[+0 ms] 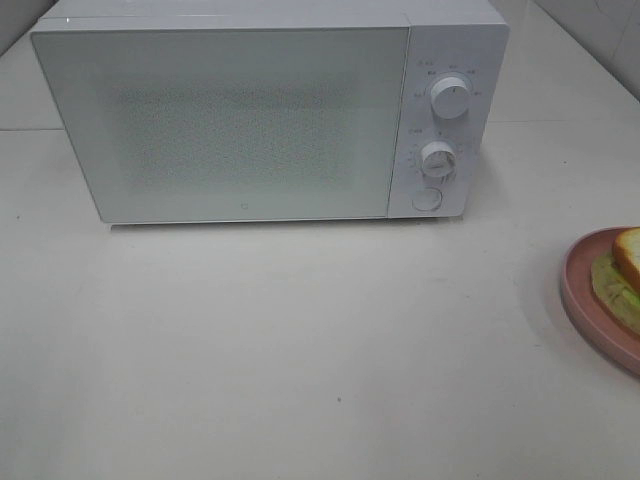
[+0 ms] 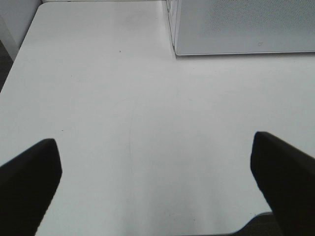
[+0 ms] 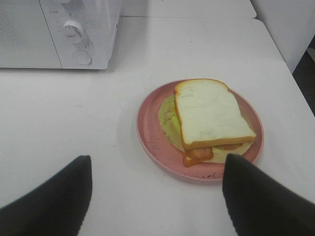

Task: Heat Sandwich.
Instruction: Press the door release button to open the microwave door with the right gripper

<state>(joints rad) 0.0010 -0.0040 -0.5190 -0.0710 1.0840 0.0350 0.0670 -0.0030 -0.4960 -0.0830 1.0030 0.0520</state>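
Note:
The sandwich (image 3: 211, 115), white bread with tan crust over green filling, lies on a round pink plate (image 3: 150, 130). In the exterior high view only its edge (image 1: 622, 268) shows at the right border, on the plate (image 1: 585, 300). A white microwave (image 1: 260, 110) stands at the back with its door closed. My right gripper (image 3: 157, 196) hangs open above the table, short of the plate, nothing between its fingers. My left gripper (image 2: 155, 182) is open over bare table, off the microwave's (image 2: 246, 27) front left corner. Neither arm appears in the exterior high view.
The microwave has two knobs (image 1: 451, 98) (image 1: 438, 157) and a round button (image 1: 427, 199) on its right panel. The white table's (image 1: 300, 350) left edge (image 2: 19, 54) and near edge show in the left wrist view. A white wall runs behind.

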